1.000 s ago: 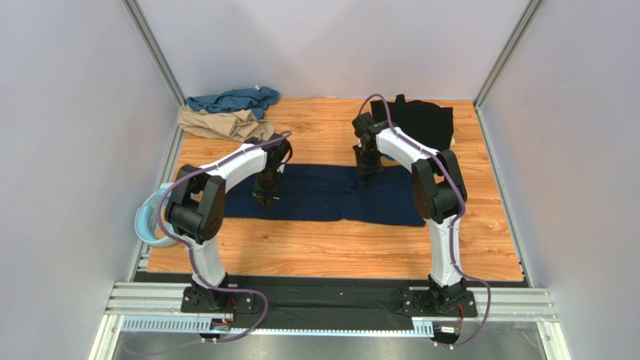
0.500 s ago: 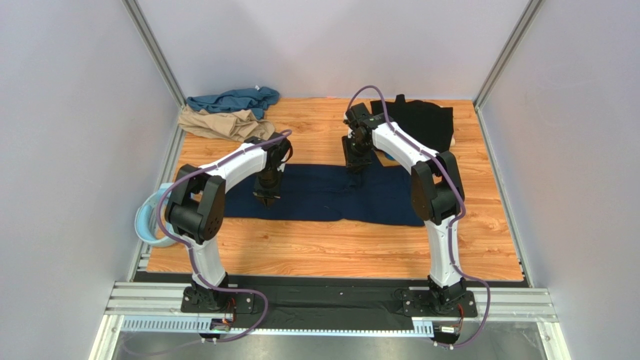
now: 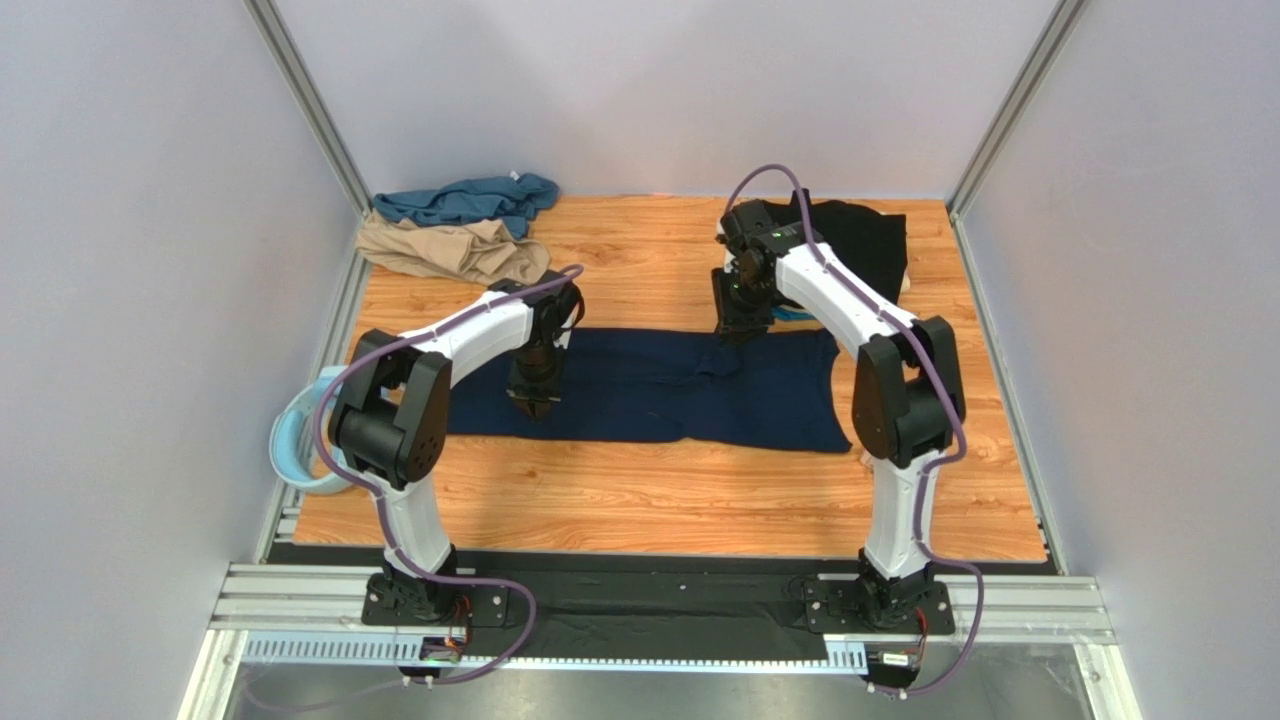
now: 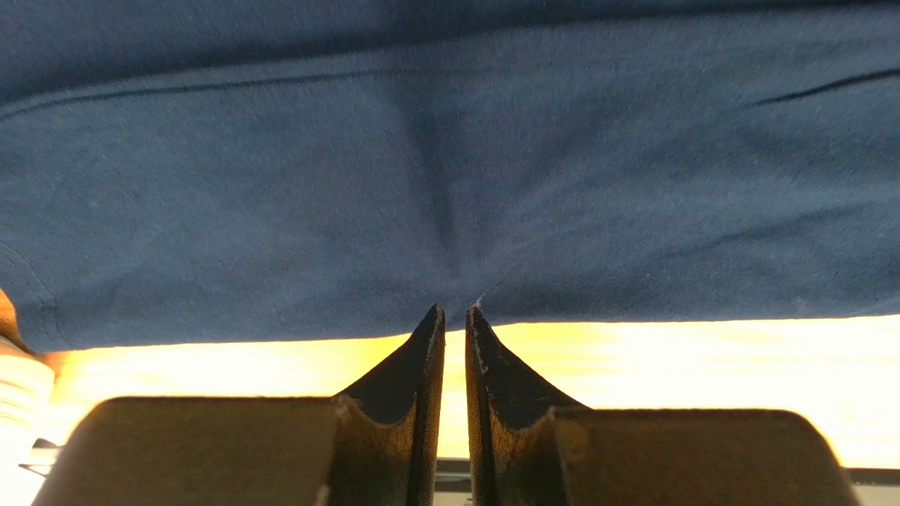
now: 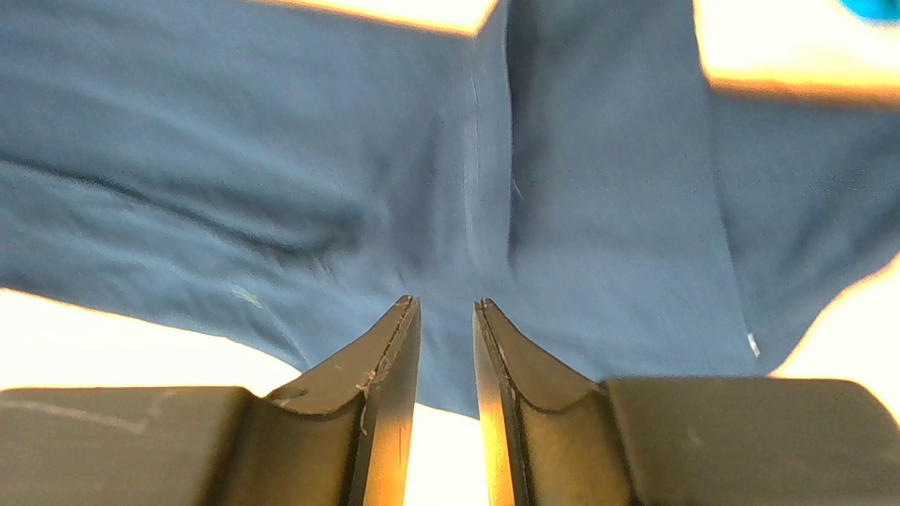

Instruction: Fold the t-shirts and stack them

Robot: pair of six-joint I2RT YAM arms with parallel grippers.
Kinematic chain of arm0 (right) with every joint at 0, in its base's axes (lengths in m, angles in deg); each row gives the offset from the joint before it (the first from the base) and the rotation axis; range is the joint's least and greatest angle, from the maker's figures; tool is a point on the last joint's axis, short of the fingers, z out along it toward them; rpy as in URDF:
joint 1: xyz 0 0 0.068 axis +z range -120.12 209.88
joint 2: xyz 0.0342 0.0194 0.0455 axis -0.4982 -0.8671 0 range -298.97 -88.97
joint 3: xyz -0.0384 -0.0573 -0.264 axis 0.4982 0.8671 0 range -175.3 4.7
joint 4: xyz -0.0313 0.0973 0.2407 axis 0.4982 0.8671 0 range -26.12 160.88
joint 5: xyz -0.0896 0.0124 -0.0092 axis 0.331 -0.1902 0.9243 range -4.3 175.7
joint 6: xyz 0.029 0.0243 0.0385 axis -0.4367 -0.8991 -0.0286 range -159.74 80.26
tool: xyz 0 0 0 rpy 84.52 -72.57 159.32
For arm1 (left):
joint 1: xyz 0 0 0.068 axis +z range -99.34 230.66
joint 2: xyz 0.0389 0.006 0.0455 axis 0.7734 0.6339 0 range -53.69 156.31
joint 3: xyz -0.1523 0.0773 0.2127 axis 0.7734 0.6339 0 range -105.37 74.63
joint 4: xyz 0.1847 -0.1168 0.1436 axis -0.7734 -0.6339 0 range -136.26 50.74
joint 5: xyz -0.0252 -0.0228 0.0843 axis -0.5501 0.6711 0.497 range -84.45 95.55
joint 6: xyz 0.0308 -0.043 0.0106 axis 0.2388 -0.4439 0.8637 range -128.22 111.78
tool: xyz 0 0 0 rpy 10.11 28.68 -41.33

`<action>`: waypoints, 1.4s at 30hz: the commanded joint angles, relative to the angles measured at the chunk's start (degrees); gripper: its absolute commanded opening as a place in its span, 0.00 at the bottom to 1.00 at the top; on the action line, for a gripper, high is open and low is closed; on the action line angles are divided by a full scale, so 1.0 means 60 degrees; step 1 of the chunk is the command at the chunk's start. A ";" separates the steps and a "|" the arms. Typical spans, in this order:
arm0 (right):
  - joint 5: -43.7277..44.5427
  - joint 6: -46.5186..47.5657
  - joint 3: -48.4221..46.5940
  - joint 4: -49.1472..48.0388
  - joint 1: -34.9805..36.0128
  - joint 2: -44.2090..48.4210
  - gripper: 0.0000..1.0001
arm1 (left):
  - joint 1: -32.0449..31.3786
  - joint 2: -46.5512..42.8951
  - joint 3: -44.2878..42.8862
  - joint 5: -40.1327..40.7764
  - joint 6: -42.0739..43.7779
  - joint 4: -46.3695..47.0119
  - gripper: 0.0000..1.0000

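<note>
Moved since a second ago: my right pincer (image 5: 444,300), carried back from the body of the navy t-shirt (image 3: 646,387) to its far edge, elbow swung out to the right. Left arm unchanged.

1. Left pincer (image 4: 454,309): jaws all but together, clamped on an edge of the navy t-shirt near its left end, with creases gathering into the tips.
2. Right pincer: jaws a narrow slit apart, a fold of navy cloth running down to the tips. The wrist view is blurred, but I can tell that no cloth is pinched.
3. Navy t-shirt: laid as a long band across the middle of the table (image 3: 646,503), between my two arms.
4. Black t-shirt (image 3: 857,248): far right corner, just behind my right arm, lying fairly flat.
5. Tan t-shirt (image 3: 436,248) and teal t-shirt (image 3: 466,198): crumpled, touching, far left corner.

Step in hand, as I judge it: folding the navy shirt, with two shirts not yet begun.

Next move calls for a sure hold in the right pincer. Both arms should then lift and travel together, level, so the cloth lands edge on edge without twisting.
</note>
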 commanded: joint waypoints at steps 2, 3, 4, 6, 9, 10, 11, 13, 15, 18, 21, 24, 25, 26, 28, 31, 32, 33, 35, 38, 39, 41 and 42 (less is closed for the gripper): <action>0.0874 -0.0047 0.1359 -0.0029 0.0004 0.1807 0.31 | 0.0013 -0.0546 0.0061 -0.0184 -0.0007 0.0049 0.19; 0.0934 -0.0077 0.1521 -0.0073 -0.0011 0.1895 0.31 | 0.0013 -0.0546 0.0047 -0.0243 -0.0007 0.0049 0.19; 0.1312 -0.0222 0.1696 -0.0045 -0.0025 0.1910 0.31 | 0.0013 -0.0517 0.0032 -0.0272 -0.0036 0.0049 0.19; 0.1491 -0.0282 0.1800 0.0102 -0.0055 0.1780 0.31 | 0.0013 -0.0502 -0.0040 -0.0374 -0.0037 -0.0039 0.18; 0.1419 -0.0297 0.1801 0.0190 -0.0055 0.1311 0.30 | 0.0013 -0.0502 -0.0187 -0.0375 -0.0007 -0.0200 0.18; 0.1317 -0.0253 0.1743 0.0190 -0.0055 0.1194 0.30 | 0.0013 -0.0531 -0.0217 -0.0360 0.0007 -0.0287 0.18; 0.1243 -0.0238 0.1728 0.0132 -0.0040 0.0961 0.30 | 0.0013 -0.0545 -0.0246 -0.0317 0.0036 -0.0346 0.18; 0.1053 -0.0209 0.1655 0.0058 -0.0069 0.0725 0.30 | 0.0013 -0.0589 -0.0319 -0.0258 0.0051 -0.0463 0.18; 0.1023 -0.0165 0.1464 0.0058 -0.0055 0.0374 0.30 | 0.0013 -0.0633 -0.0319 -0.0214 0.0080 -0.0551 0.18; 0.0584 -0.0165 0.1274 0.0014 -0.0069 0.0022 0.30 | 0.0013 -0.0765 -0.0217 -0.0141 0.0051 -0.0639 0.18; 0.0262 -0.0165 0.1011 -0.0030 -0.0055 -0.0285 0.30 | 0.0013 -0.0882 -0.0071 -0.0111 0.0037 -0.0683 0.18; -0.0294 -0.0165 0.0615 -0.0103 -0.0026 -0.0520 0.30 | 0.0013 -0.0956 0.0032 -0.0111 0.0022 -0.0713 0.18; -0.0354 -0.0194 0.0513 -0.0176 -0.0011 -0.0550 0.30 | 0.0013 -0.0970 0.0047 -0.0082 0.0007 -0.0727 0.18; -0.0398 -0.0209 0.0425 -0.0234 0.0033 -0.0565 0.30 | 0.0013 -0.0970 0.0090 -0.0082 -0.0007 -0.0727 0.18; -0.0530 -0.0223 0.0176 -0.0380 0.0077 -0.0682 0.30 | 0.0013 -0.0985 0.0091 -0.0067 0.0007 -0.0757 0.18; -0.0691 -0.0209 -0.0293 -0.0425 0.0136 -0.1149 0.30 | 0.0013 -0.0985 0.0091 -0.0082 -0.0022 -0.0771 0.18; -0.0720 -0.0209 -0.0410 -0.0425 0.0150 -0.1267 0.30 | 0.0013 -0.1014 0.0105 -0.0082 -0.0037 -0.0771 0.18; -0.0837 -0.0223 -0.0585 -0.0440 0.0150 -0.1500 0.30 | 0.0013 -0.1014 0.0105 -0.0082 -0.0051 -0.0757 0.18; -0.0940 -0.0253 -0.0718 -0.0484 0.0180 -0.1619 0.30 | 0.0013 -0.1044 0.0135 -0.0067 -0.0037 -0.0815 0.18; -0.1101 -0.0282 -0.0923 -0.0689 0.0223 -0.1751 0.30 | 0.0013 -0.1102 0.0222 -0.0009 -0.0037 -0.0844 0.18; -0.1145 -0.0297 -0.1011 -0.0674 0.0224 -0.1795 0.31 | 0.0013 -0.1102 0.0252 0.0006 -0.0051 -0.0845 0.18; -0.1189 -0.0311 -0.1216 -0.0645 0.0224 -0.1796 0.30 | 0.0013 -0.1146 0.0310 0.0006 -0.0037 -0.0830 0.18; -0.1189 -0.0311 -0.1260 -0.0631 0.0238 -0.1781 0.31 | 0.0013 -0.1146 0.0325 0.0020 -0.0066 -0.0815 0.18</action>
